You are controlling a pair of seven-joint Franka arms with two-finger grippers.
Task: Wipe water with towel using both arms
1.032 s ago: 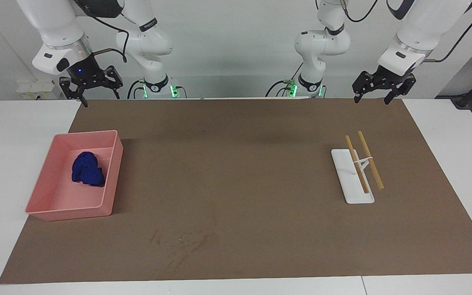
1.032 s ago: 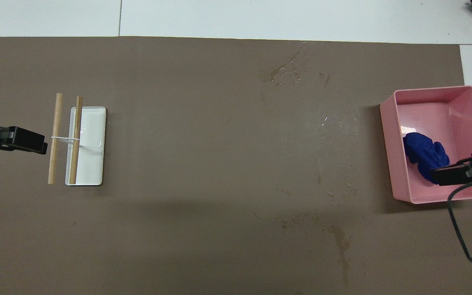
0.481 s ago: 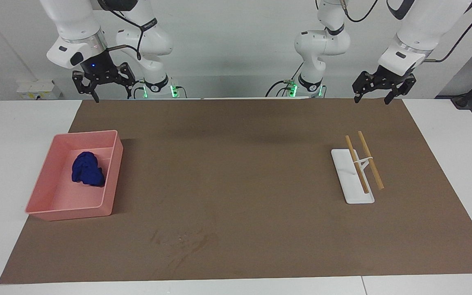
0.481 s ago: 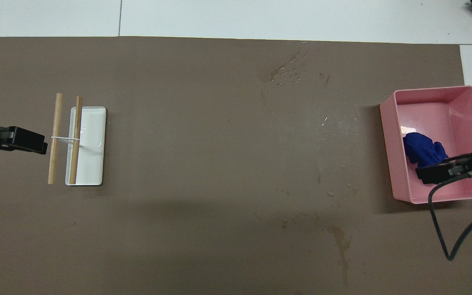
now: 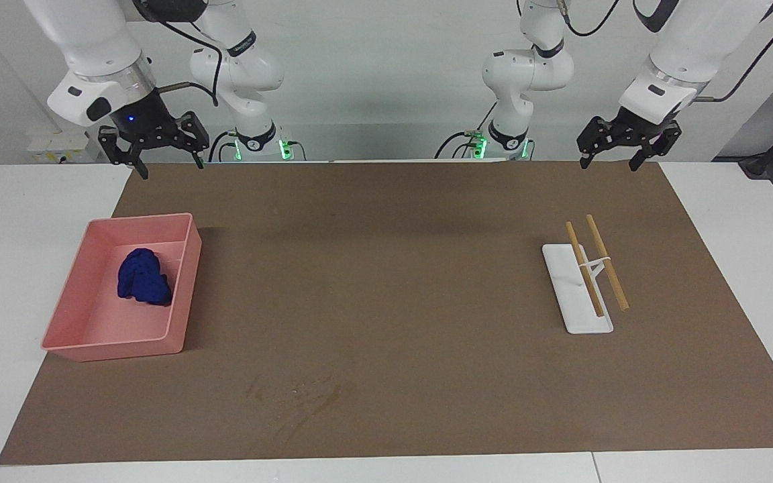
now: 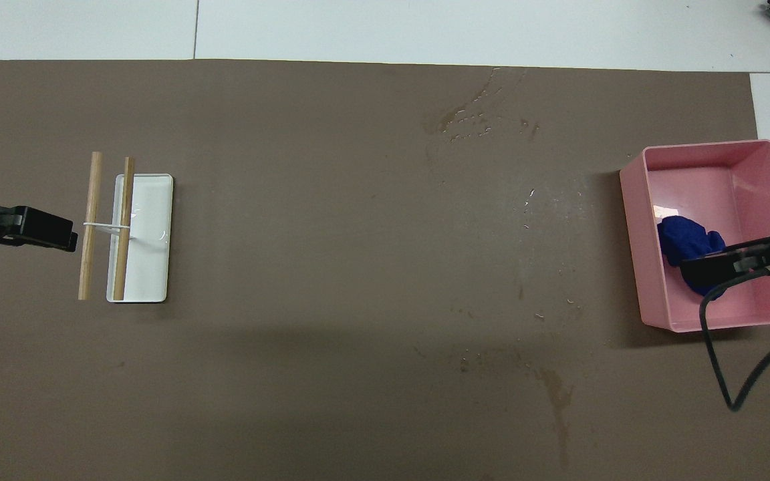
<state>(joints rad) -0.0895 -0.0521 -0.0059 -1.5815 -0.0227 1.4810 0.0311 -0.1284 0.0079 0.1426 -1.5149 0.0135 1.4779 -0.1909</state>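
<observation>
The deep blue towel [image 5: 143,276] lies crumpled in the pink tray [image 5: 101,342] at the right arm's end of the table. In the overhead view the towel [image 6: 682,240] is partly covered. The water [image 5: 299,394] is a faint streaky patch on the brown mat, farther from the robots than the tray, and it also shows in the overhead view [image 6: 472,120]. My right gripper [image 5: 170,168] is open and empty, raised high. From overhead the right gripper [image 6: 699,270] is over the towel and tray. My left gripper [image 5: 608,166] is open and empty, waiting raised; from overhead it [image 6: 57,235] is beside the wooden sticks.
A white stand with two wooden sticks [image 5: 588,282] lies toward the left arm's end, also seen in the overhead view [image 6: 138,234]. Two slimmer white arms with green-lit bases [image 5: 255,141] stand at the robots' edge. A dark stain [image 6: 555,394] marks the mat nearer the robots.
My right gripper has shifted over the tray to above the towel, rising and then coming down a little. The left arm, towel and water have not moved.
</observation>
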